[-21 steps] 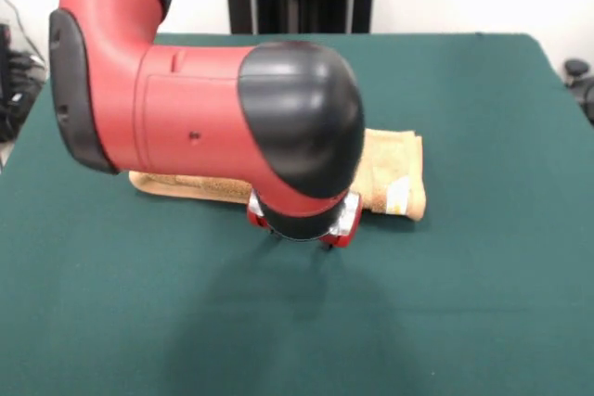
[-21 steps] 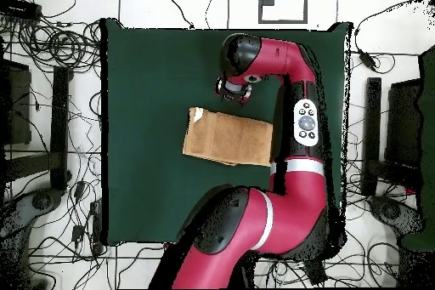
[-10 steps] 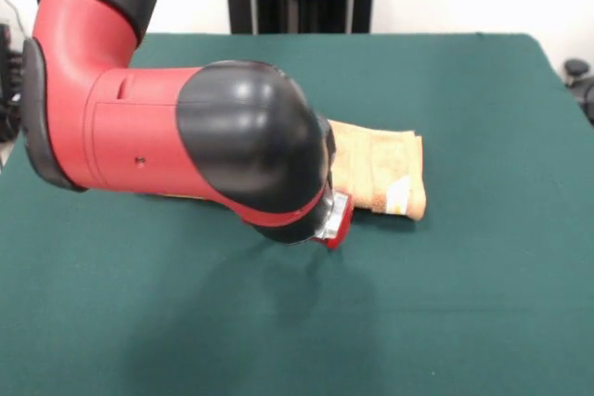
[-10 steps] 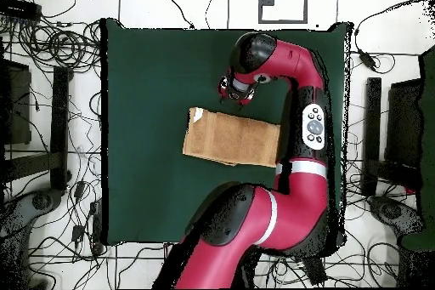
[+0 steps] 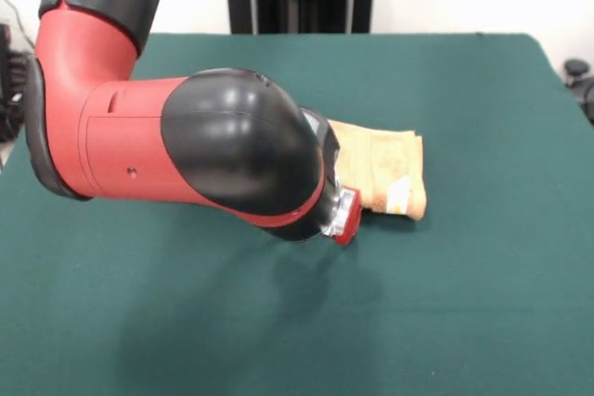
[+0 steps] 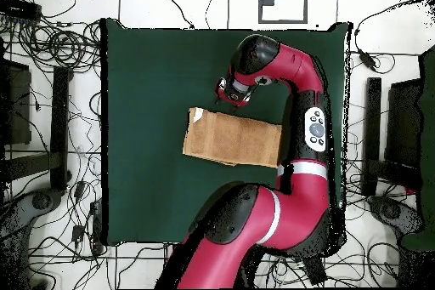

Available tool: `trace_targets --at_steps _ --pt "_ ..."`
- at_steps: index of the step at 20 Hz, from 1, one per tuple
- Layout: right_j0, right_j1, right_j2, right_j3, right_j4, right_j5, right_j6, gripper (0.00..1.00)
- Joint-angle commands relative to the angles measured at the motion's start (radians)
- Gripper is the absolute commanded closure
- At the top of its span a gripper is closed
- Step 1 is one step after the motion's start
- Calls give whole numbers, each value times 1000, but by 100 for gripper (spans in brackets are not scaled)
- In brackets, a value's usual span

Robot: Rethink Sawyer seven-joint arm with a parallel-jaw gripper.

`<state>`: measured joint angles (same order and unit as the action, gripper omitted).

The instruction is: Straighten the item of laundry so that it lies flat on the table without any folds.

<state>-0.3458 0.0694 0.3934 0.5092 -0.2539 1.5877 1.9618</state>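
Note:
The item of laundry (image 5: 385, 169) is an orange-tan towel, folded into a thick rectangle on the green table (image 5: 464, 303). Its white tag (image 5: 397, 195) shows at the near right corner, and the arm's bulky wrist hides its left part. From above, the towel (image 6: 229, 138) lies mid-table, its upper layer ending short of the lower edge. My gripper (image 5: 342, 217) hangs low at the towel's front edge, tilted toward it. In the overhead view the gripper (image 6: 229, 93) sits just beyond the towel's top edge. Whether it touches the cloth is not visible.
The arm's red links (image 6: 306, 125) arch over the table's right side beside the towel. Cables (image 6: 59, 48) and dark equipment (image 6: 25, 116) crowd the floor around the table. Bare green cloth (image 6: 140, 74) stretches left of the towel and beyond it.
The wrist has rolled and the elbow has swung sideways, so the gripper end now tilts toward the towel's edge. The towel has not moved.

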Motion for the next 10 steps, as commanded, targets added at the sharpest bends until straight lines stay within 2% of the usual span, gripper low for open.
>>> trace_targets --at_steps 1,4,10 --pt "59 70 57 283 66 11 -62 0" --pt "65 54 41 315 66 -6 -59 0" --pt "56 -33 15 503 97 -115 27 0"
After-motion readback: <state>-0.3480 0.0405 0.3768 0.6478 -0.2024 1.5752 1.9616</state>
